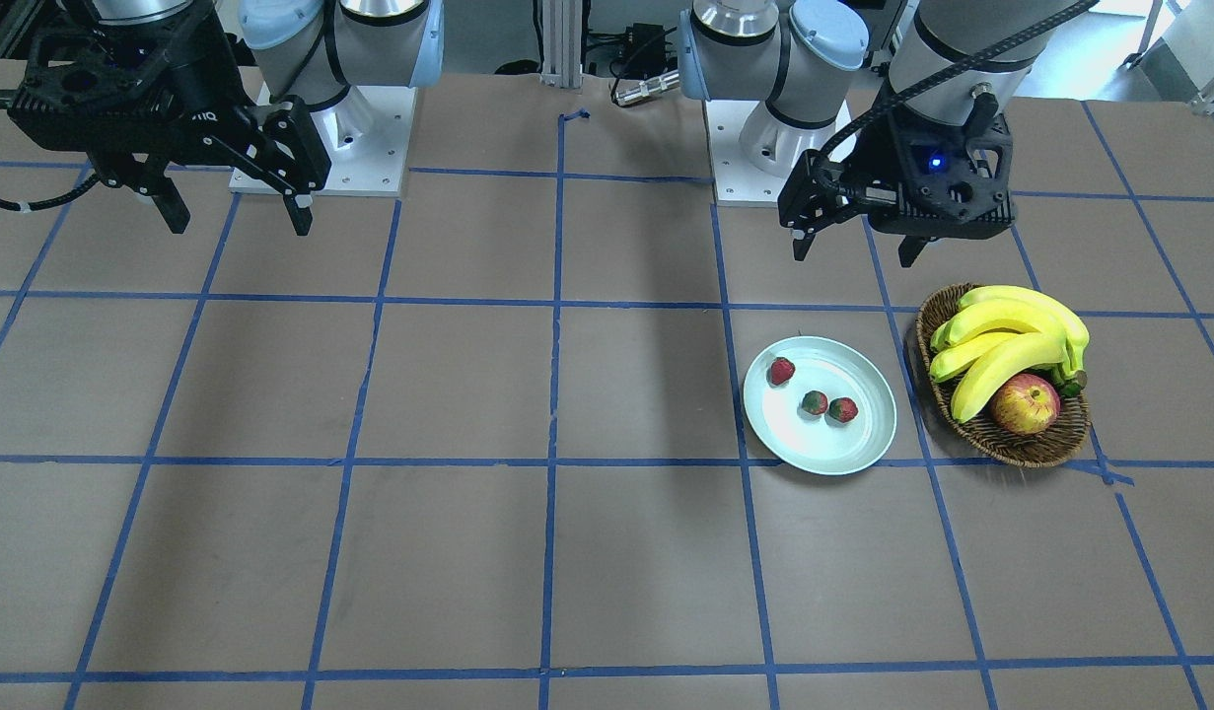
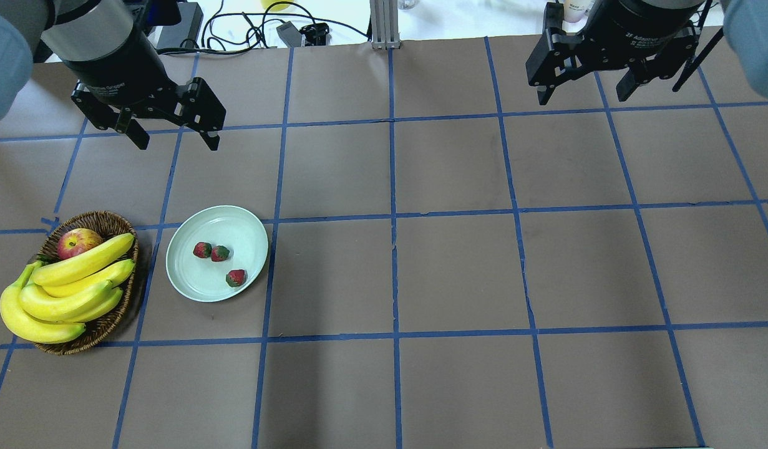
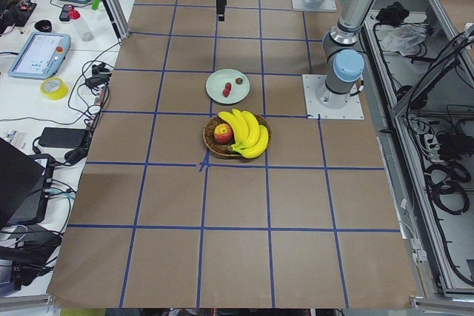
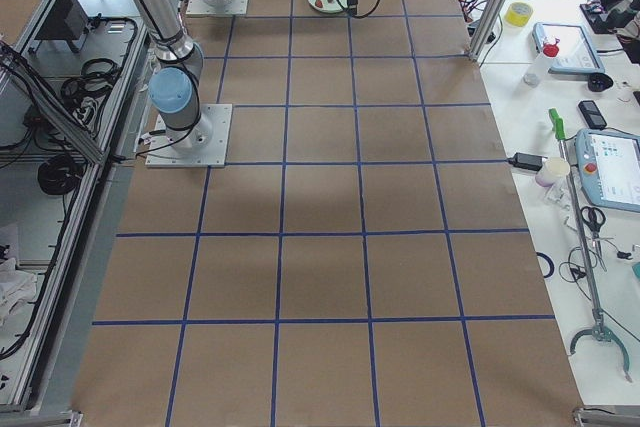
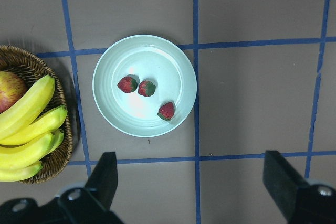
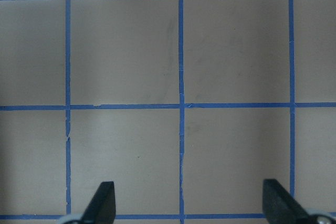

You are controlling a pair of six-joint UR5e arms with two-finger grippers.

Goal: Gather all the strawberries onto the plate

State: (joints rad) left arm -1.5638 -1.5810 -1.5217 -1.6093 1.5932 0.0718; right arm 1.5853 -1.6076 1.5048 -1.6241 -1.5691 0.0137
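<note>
Strawberries [image 2: 219,253]: all three on the plate [image 2: 218,221]; two side by side near centre, one at 5 o'clock.
Left claw [image 2: 176,142]: apart, at 11 o'clock from plate.
Right claw [image 2: 583,96]: apart, over bare desk [image 2: 458,268].

The counter [image 2: 458,268] is covered with a matt brown, paper-like sheet. It is smooth apart from fine seams and faint scuffs. Strips of blue tape [image 2: 393,218] with a slight sheen cross it. The plate [image 5: 157,59] is glossy and smooth, pale mint; whether it is glazed ceramic or plastic cannot be told. The strawberries [image 5: 127,84] have dull, bumpy red skin. The basket [image 2: 103,221] is rough brown woven wicker. The bananas [image 2: 78,268] look smooth with a soft shine, and the apple [image 2: 78,242] looks waxy. The left tool [image 2: 176,142] and right tool [image 2: 582,98] are matt black. The arms' joint caps [image 1: 828,30] are smooth pale-blue plastic, and the base plates [image 1: 380,148] are matt white.
</note>
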